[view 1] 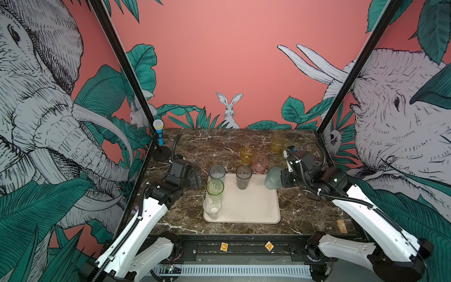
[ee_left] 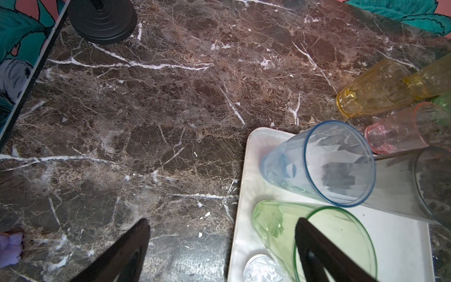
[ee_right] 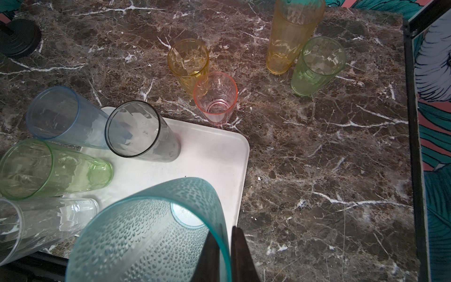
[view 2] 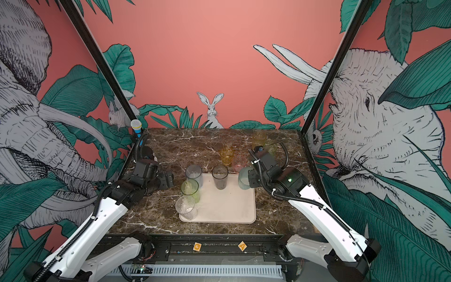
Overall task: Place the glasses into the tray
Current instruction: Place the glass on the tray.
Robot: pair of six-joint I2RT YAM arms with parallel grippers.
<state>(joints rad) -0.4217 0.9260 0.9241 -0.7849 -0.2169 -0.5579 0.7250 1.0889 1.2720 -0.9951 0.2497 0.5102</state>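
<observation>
frosted teal glass rim pinched in right gripper, above tray edge.

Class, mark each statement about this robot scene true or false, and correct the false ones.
1. The right gripper is shut on the rim of the frosted teal tumbler. True.
2. The pink glass stands on the tray. False: it stands on the marble table, just behind the tray.
3. Four glasses stand on the tray: the grey-blue glass, the tall green glass, the clear glass and the smoky glass. True.
4. The left gripper holds the tall green glass. False: it is open and empty, beside the tray.
</observation>
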